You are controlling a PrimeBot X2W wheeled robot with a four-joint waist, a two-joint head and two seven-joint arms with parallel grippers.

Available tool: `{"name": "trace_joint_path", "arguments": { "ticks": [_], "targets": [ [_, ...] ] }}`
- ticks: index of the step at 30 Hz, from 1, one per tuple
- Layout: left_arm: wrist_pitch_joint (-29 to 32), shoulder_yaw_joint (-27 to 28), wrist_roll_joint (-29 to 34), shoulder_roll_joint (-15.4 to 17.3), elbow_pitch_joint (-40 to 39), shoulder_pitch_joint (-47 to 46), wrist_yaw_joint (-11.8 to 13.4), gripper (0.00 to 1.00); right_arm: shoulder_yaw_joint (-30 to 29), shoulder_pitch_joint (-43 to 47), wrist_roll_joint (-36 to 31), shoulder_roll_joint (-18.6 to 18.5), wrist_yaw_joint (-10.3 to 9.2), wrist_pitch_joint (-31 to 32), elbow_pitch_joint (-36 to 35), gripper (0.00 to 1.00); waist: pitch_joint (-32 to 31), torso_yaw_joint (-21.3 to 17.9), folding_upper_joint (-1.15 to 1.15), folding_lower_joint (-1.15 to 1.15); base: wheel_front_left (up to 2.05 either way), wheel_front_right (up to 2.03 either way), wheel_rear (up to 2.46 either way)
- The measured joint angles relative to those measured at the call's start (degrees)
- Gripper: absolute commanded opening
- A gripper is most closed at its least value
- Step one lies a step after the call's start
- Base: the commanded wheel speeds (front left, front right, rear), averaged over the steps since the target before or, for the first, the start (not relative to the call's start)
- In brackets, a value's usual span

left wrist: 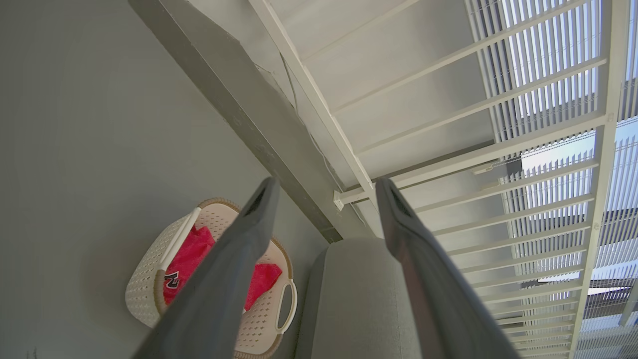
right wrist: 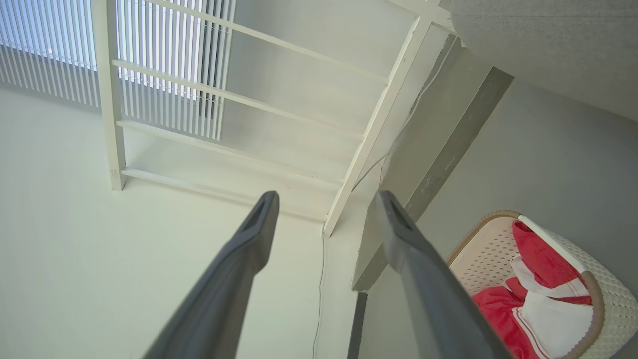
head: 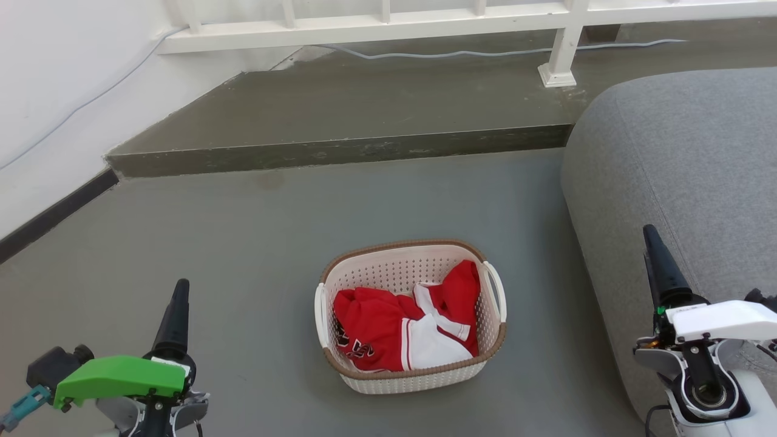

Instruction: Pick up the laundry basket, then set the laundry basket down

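Note:
The laundry basket stands on the grey floor at centre, cream-white and perforated, with a brown rim and a white handle on each side. Red and white clothes lie inside it. My left gripper is at the lower left, well to the left of the basket and apart from it. In the left wrist view its fingers stand spread, the gripper open and empty, with the basket behind them. My right gripper rises at the lower right, in front of the sofa. It is open and empty, the basket to its left.
A grey sofa fills the right side, close to the basket. A raised concrete step crosses the floor behind the basket, with a white railing and a cable beyond it. A white wall with a dark skirting runs along the left.

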Motion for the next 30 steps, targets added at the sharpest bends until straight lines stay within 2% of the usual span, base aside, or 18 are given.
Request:
{"name": "trace_joint_path", "arguments": {
  "ticks": [16,30],
  "targets": [
    [-2.7,-1.3,17.3,0.8,-2.1,-1.3,0.8,1.0,4.9,-1.0,-14.2,-3.1,0.02,-3.0,0.1,1.0,0.1,-0.1,0.0,0.0,0.0,0.0,0.0],
    [-5.3,-3.2,30.2,0.7,-3.7,-1.3,1.9,1.0,6.4,-2.2,-25.4,-3.2,-0.62,-5.6,-0.3,1.0,0.1,-0.2,0.0,0.0,0.0,0.0,0.0]
  ]
}}
